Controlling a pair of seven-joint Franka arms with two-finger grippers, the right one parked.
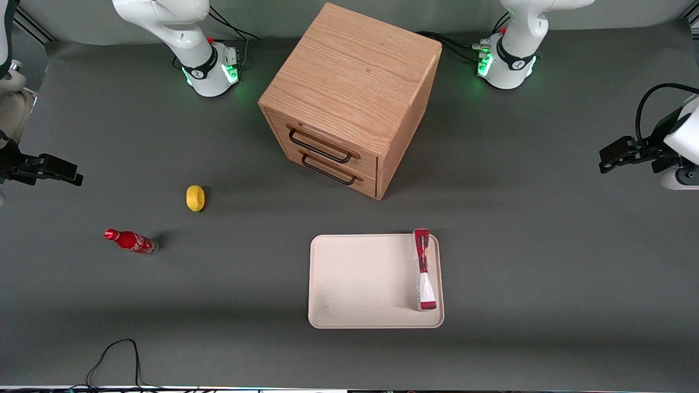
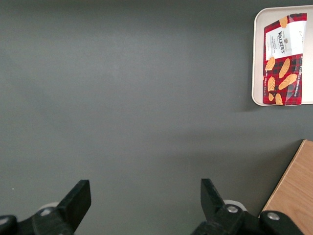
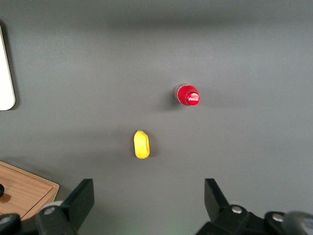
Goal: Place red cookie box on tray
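**Cookie box on the tray, arm clear at the table's end**

Front view: the red cookie box (image 1: 424,269) stands on its long edge on the tray (image 1: 360,284), close along the tray rim toward the working arm's end, one end near the corner. The gripper (image 1: 606,159) hangs well apart from it, over bare mat. The placing looks done; what remains, I judge, is only staying clear. The wooden drawer cabinet (image 1: 349,98) sits farther from the camera than the tray, with open mat between.

Left wrist view: the gripper (image 2: 145,198) has its fingers spread wide with nothing between them. The red cookie box (image 2: 285,59) lies within the tray (image 2: 256,73) rim.

Right wrist view: a lemon (image 3: 141,144) and a red cola bottle (image 3: 188,95) sit well apart from the tray (image 3: 6,73).
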